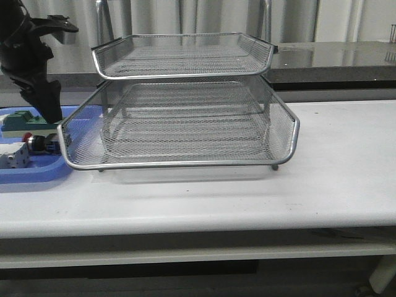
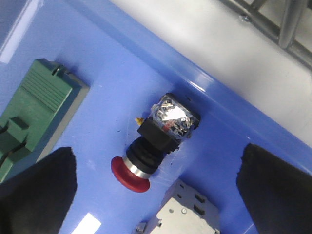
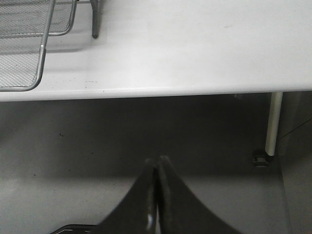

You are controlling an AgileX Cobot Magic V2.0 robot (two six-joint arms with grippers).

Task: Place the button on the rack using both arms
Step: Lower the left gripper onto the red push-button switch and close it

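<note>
Lying between the spread left hand (image 2: pixel 156 190) fingers, the button (image 2: pixel 155 141).

White desk (image 1: pixel 334 179) across the front view, thick pale edge. Pleated grey curtain (image 1: pixel 185 15) at 12 o'clock, dark glossy counter (image 1: pixel 334 55) at 2 o'clock. Grey floor (image 3: pixel 63 161) beneath, 1 white desk leg (image 3: pixel 273 122) standing there.

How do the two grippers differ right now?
The left gripper is open, its fingers spread wide on either side of the button; the right gripper is shut, fingertips together. The left hangs over the blue tray; the right hangs off the table, over the floor. Both have dark fingers and hold nothing.
</note>
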